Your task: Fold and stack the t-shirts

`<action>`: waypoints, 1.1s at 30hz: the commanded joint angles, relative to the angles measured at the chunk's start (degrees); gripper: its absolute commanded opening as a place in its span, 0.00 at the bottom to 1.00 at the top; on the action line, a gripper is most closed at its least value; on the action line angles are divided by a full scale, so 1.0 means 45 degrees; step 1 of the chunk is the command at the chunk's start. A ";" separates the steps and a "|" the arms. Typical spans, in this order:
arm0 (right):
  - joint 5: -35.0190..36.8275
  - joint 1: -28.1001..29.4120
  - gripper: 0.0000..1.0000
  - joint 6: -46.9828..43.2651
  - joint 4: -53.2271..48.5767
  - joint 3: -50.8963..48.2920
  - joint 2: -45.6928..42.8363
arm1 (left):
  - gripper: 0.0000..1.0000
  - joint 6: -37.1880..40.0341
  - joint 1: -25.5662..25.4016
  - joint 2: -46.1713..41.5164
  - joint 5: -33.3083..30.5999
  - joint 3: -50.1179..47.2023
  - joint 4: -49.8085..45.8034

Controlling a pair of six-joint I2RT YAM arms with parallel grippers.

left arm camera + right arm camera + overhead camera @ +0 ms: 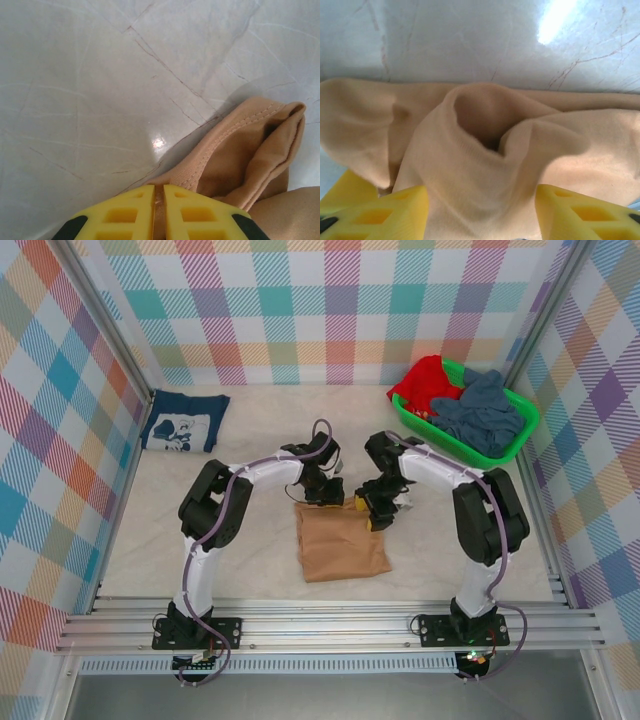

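Note:
A tan-orange t-shirt (340, 545) lies folded in a rough rectangle mid-table, its print hidden. My left gripper (325, 495) sits near the middle of its far edge. In the left wrist view the yellow fingers (127, 212) of this gripper (159, 189) are pinched on the stitched hem of the tan t-shirt (250, 150). My right gripper (378, 514) is at the shirt's far right corner. There its jaws (480, 195) stand wide apart, with a soft bulge of tan cloth (485, 130) lying between them. A navy t-shirt (182, 422) with a white graphic lies folded at the back left.
A green basket (520, 435) at the back right holds a red garment (425, 380) and a blue-grey one (485, 410). Plaid walls close in the white table (250, 440) on three sides. A metal rail (330, 625) runs along the near edge.

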 commanded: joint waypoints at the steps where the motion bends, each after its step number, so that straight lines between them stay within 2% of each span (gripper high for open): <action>1: 0.0041 -0.0132 0.43 0.0294 0.0096 -0.0171 0.0169 | 0.13 0.0181 -0.0195 -0.0065 -0.0188 -0.0103 -0.0365; 4: 0.0694 -0.0087 0.31 -0.0520 -0.0510 0.0544 -0.0138 | 0.12 0.0264 -0.0197 0.0114 -0.0130 0.0012 -0.0473; 8: 0.0754 0.0093 0.13 -0.1017 -0.0932 0.0685 -0.0767 | 0.12 0.0246 -0.0187 0.0248 -0.0131 0.0050 -0.0388; 13: 0.0657 0.0192 0.00 -0.1149 -0.0769 0.0417 -0.1535 | 0.12 0.0246 -0.0197 0.0421 -0.0062 0.0247 -0.0424; 22: 0.0606 0.0240 0.00 -0.1931 -0.1302 0.1584 -0.1588 | 0.12 0.0320 -0.0186 0.0760 0.0056 0.0739 -0.0570; 28: 0.1009 0.0243 0.00 -0.2537 -0.1868 0.2819 -0.0919 | 0.11 0.0406 -0.0181 0.0761 0.0010 0.0741 -0.0672; 33: 0.1065 0.0078 0.00 -0.2694 -0.1425 0.2588 -0.0360 | 0.12 0.0397 -0.0173 0.0648 -0.0321 0.0798 -0.0800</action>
